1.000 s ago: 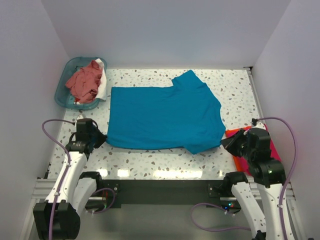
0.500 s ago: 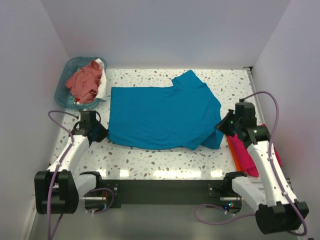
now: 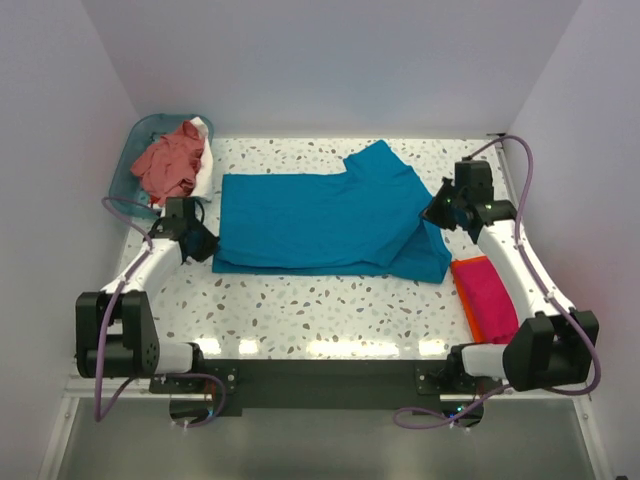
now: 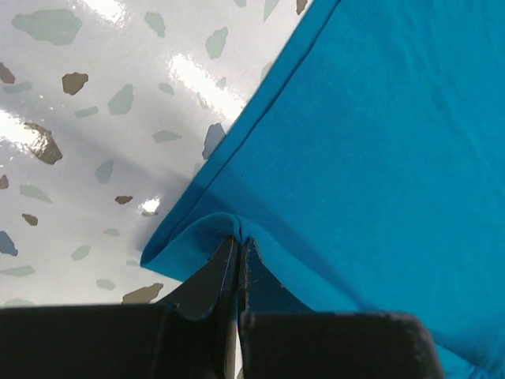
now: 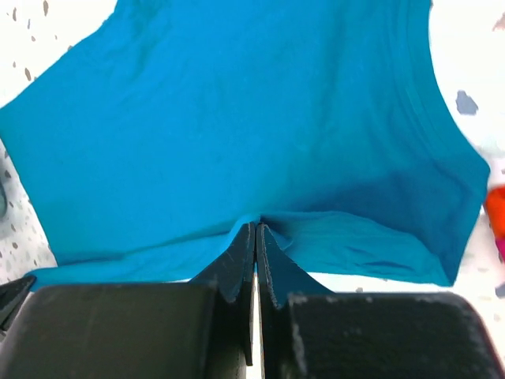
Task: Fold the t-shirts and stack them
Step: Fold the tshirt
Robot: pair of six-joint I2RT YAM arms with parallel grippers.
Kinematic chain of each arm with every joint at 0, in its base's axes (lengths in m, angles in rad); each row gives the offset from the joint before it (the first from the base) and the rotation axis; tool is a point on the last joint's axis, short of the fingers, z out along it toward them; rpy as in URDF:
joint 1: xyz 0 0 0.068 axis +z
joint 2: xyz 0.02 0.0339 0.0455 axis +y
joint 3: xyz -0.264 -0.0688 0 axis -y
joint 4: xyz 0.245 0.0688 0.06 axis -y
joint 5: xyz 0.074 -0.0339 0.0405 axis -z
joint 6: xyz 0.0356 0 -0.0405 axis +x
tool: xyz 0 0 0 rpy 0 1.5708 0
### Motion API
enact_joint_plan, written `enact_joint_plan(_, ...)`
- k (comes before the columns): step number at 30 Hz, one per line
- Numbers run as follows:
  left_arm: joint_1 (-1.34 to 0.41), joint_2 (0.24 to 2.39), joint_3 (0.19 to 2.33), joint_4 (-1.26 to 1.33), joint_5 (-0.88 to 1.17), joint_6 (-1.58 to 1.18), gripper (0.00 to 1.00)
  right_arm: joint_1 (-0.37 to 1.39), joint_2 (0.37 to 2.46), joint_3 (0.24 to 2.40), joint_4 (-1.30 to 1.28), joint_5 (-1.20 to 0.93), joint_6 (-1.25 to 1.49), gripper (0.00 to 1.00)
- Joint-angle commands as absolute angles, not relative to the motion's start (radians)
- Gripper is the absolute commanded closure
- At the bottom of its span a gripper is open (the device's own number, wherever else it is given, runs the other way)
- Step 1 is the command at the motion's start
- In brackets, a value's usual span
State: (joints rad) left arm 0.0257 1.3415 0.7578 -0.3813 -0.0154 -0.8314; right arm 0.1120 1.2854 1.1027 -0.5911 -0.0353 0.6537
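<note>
A large teal-blue t-shirt lies spread on the speckled table, its near edge folded back over itself. My left gripper is shut on the shirt's left near edge. My right gripper is shut on its right edge, lifted over the shirt. A folded magenta-pink shirt lies on an orange one at the right. A dusty salmon-pink shirt and a white one lie crumpled in the basket.
A translucent teal plastic basket stands at the far left corner. White walls close the table on the left, back and right. The speckled tabletop shows in front of the shirt.
Both grippers have moved away from me, carrying the teal shirt's near edge up and back over the shirt. The shirt now looks shorter front to back.
</note>
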Motion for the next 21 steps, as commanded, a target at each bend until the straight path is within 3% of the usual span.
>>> enact_joint_plan(1,0.034,1.391,0.822,-0.327,-0.015,-0.857,1.00,0.113,1.336,1.196,-0.520,-0.012,0.623,1.00)
enact_joint_plan(21,0.055,1.534,0.896,-0.290,-0.005,-0.861,0.98,0.075,1.585,1.333,-0.462,-0.061,0.597,1.00)
